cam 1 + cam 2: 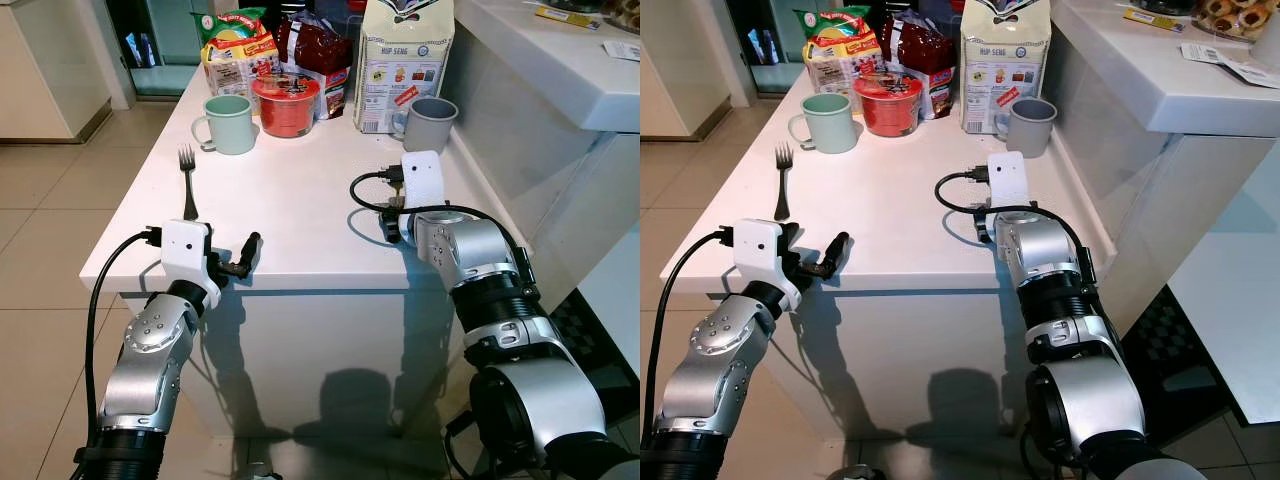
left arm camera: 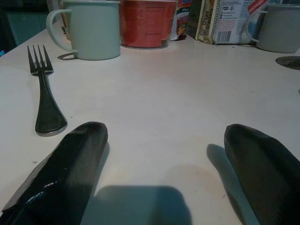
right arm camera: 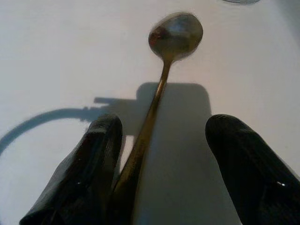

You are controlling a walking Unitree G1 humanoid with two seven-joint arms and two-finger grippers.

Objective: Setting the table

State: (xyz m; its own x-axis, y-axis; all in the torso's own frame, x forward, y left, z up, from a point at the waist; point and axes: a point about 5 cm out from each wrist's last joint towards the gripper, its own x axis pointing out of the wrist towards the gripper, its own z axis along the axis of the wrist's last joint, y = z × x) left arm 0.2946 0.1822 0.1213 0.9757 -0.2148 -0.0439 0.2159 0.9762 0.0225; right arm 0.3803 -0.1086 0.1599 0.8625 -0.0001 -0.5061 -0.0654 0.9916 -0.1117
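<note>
A dark fork (image 1: 187, 185) lies on the white table (image 1: 300, 220) near its left side, tines pointing away from me. My left gripper (image 2: 164, 136) hovers open at the table's near left edge, and the fork (image 2: 43, 101) lies just beyond and beside one of its fingers (image 2: 70, 164). My right gripper (image 3: 164, 124) rests low on the table's right side, open. A metal spoon (image 3: 174, 32) lies between its fingers, handle running along one finger (image 3: 93, 159) and bowl pointing away. From the head, the right wrist's white camera block (image 1: 422, 180) hides that gripper's fingers.
At the table's far end stand a pale green mug (image 1: 230, 123), a red instant-noodle cup (image 1: 286, 104), a grey mug (image 1: 432, 123), a tall paper bag (image 1: 403, 60) and snack packs (image 1: 240, 50). A raised white counter (image 1: 560, 60) borders the right side.
</note>
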